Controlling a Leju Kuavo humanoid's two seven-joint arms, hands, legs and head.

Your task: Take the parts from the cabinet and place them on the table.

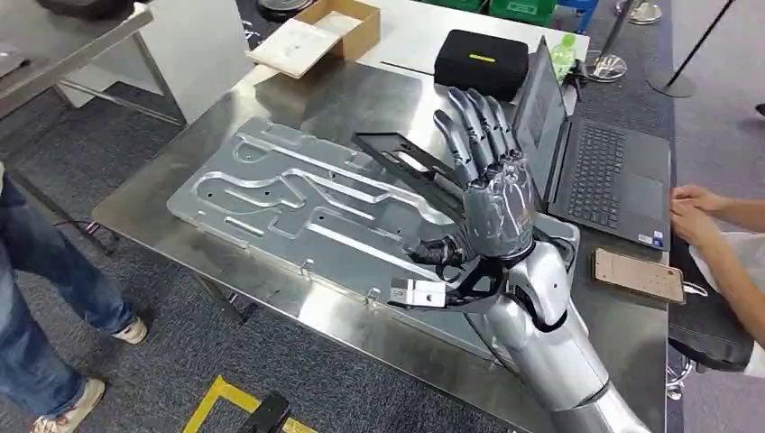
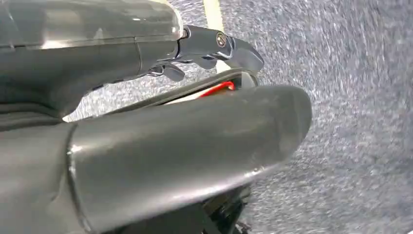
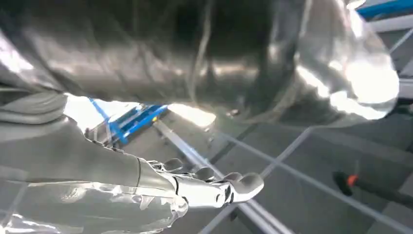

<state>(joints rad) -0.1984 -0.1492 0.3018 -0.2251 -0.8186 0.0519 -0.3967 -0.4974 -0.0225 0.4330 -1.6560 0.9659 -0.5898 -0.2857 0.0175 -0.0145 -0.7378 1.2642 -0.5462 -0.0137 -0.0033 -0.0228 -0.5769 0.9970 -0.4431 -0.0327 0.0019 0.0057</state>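
Note:
My right hand (image 1: 492, 203) is raised over the right part of the steel table (image 1: 361, 90), its fingers (image 1: 474, 122) stretched straight toward the back. It holds nothing; a long black bracket part (image 1: 397, 153) lies behind it. The hand carries a small silver block (image 1: 417, 293) that sticks out left of the wrist. In the right wrist view the fingers show under the blurred shiny thumb. My left hand (image 2: 160, 146) hangs over grey carpet, its fingers (image 2: 209, 46) loosely bent and holding nothing.
A large grooved aluminium plate (image 1: 298, 203) lies across the table. An open laptop (image 1: 600, 167), a phone (image 1: 637, 274), a black case (image 1: 481, 59) and a cardboard box (image 1: 316, 36) sit around it. One person's hands (image 1: 695, 212) rest at the right; another person (image 1: 45, 289) stands left.

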